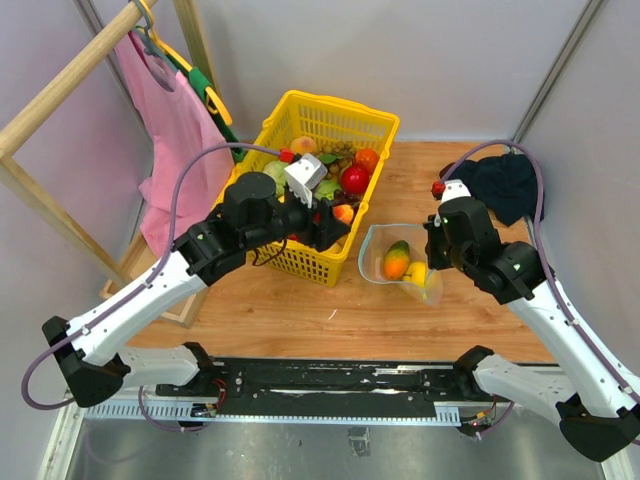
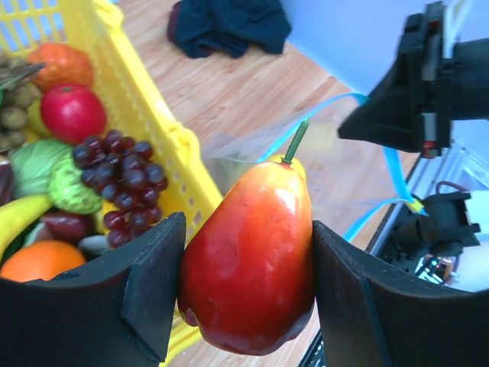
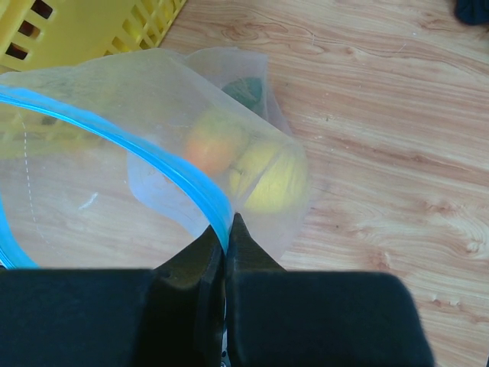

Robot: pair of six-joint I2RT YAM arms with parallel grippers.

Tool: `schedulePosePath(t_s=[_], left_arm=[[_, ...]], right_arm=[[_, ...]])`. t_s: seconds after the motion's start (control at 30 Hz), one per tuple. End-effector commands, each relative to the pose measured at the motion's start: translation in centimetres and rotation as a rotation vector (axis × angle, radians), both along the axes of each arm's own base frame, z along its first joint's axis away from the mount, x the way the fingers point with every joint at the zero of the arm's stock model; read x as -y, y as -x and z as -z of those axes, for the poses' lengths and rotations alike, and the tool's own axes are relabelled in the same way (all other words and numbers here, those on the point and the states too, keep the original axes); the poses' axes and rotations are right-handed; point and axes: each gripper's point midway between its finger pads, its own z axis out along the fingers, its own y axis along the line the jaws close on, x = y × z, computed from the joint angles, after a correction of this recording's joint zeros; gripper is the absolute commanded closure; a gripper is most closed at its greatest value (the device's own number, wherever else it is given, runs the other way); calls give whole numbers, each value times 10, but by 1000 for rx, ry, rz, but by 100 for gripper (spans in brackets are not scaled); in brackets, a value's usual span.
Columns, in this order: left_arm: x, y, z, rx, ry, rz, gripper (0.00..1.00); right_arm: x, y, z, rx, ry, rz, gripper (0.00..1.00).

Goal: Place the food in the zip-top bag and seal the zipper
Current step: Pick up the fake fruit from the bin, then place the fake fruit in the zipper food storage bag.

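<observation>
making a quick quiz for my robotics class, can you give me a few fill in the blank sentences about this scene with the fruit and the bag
1. The left gripper holds a pear between its fingers, near the ____ basket.
2. The right gripper is shut on the ____ zipper of the zip-top bag.
3. A lemon lies ____ the bag.

Missing words: yellow; blue; inside
</observation>
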Motion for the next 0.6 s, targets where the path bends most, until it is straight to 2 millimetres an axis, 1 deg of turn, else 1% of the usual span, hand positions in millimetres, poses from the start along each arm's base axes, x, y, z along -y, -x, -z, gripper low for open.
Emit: schedulePosePath(t_s=[0.0, 0.2, 0.33, 0.4, 0.47, 0.57], left_arm=[[31, 14, -21, 69, 108, 102, 69], [62, 29, -5, 132, 54, 199, 69], [89, 42, 7, 190, 22, 287, 69], [101, 45, 16, 221, -5, 321, 68], [110, 45, 25, 245, -40, 339, 67], [121, 38, 40, 261, -100, 332, 66]], right_arm=[[-2, -4, -9, 33, -46, 15, 99], [-5, -3, -8, 38, -63, 3, 99], [-7, -2, -8, 37, -74, -6, 100], [-8, -2, -9, 38, -80, -11, 99], [-9, -1, -9, 41, -83, -16, 99], [-9, 0, -10, 44, -86, -25, 100]])
